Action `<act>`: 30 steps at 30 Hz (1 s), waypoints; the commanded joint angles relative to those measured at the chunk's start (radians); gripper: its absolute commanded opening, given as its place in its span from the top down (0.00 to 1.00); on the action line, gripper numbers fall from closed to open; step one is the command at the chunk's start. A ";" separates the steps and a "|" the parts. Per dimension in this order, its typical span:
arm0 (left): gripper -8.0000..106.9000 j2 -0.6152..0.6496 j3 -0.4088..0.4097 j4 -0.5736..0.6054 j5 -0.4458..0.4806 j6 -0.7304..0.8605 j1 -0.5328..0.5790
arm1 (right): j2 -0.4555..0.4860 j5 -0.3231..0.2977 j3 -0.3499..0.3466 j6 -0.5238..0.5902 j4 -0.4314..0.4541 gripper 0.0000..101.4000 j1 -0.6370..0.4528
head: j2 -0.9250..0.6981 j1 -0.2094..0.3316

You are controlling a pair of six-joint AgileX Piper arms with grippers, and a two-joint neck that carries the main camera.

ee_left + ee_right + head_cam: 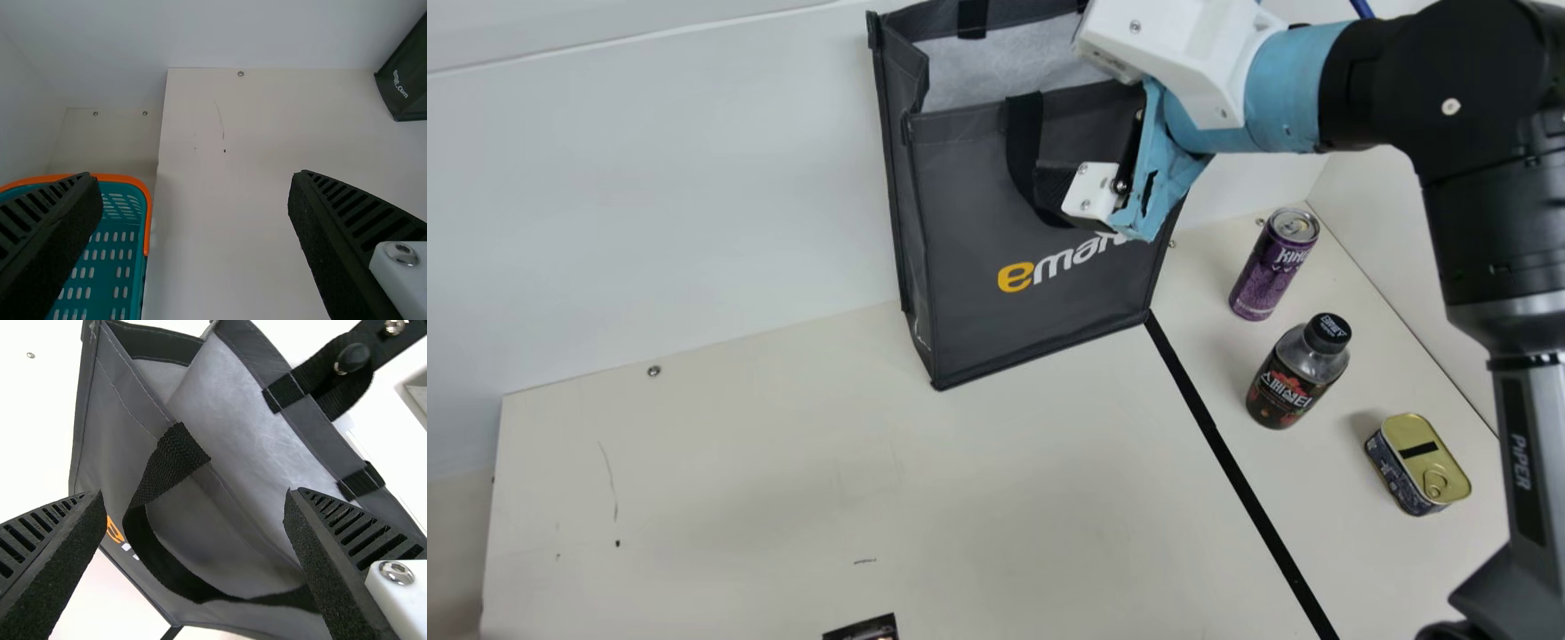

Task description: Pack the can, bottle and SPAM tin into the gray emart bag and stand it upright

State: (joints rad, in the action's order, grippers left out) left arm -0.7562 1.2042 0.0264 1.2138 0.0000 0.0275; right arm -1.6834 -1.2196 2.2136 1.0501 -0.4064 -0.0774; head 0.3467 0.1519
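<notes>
My right gripper (1056, 191) is at the front handle of the upright gray emart bag (978, 222); in the right wrist view the gripper (193, 500) stands open over the bag (220, 393), its front handle (167, 467) slack between and below the fingers. Right of the bag stand the purple can (1276, 265), the dark-capped bottle (1296, 373) and, nearer the table's front, the SPAM tin (1418, 464), gold lid up. My left gripper (193, 180) is open with nothing between its fingers; a corner of the bag (407, 87) shows beyond it.
A teal basket with an orange rim (127, 179) is beside the table's left edge. White walls rise behind and to the right. A black tape line (1227, 453) runs between the bag and the goods. A small dark item (863, 629) lies at the front.
</notes>
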 commanded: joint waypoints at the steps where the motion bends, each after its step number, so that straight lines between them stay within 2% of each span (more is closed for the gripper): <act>1: 0.15 0.000 0.000 0.000 0.000 0.000 0.000 | -0.013 0.000 0.007 0.015 -0.009 0.06 -0.002 | 0.002 0.023; 15: 0.15 0.000 0.000 0.000 0.000 0.000 0.000 | -0.108 0.000 0.052 0.102 -0.038 0.06 -0.017 | 0.002 0.023; 25: 0.15 0.000 0.000 0.000 0.000 0.000 0.000 | -0.144 0.000 0.051 0.158 -0.039 0.06 0.000 | 0.002 0.023; 30: 0.15 0.000 0.000 0.000 0.000 0.000 0.000 | -0.154 0.000 0.045 0.177 -0.040 0.39 0.008 | 0.002 0.023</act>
State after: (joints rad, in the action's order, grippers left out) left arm -0.7562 1.2042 0.0264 1.2138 0.0000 0.0275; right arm -1.8365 -1.2191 2.2607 1.2262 -0.4478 -0.0699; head 0.3482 0.1519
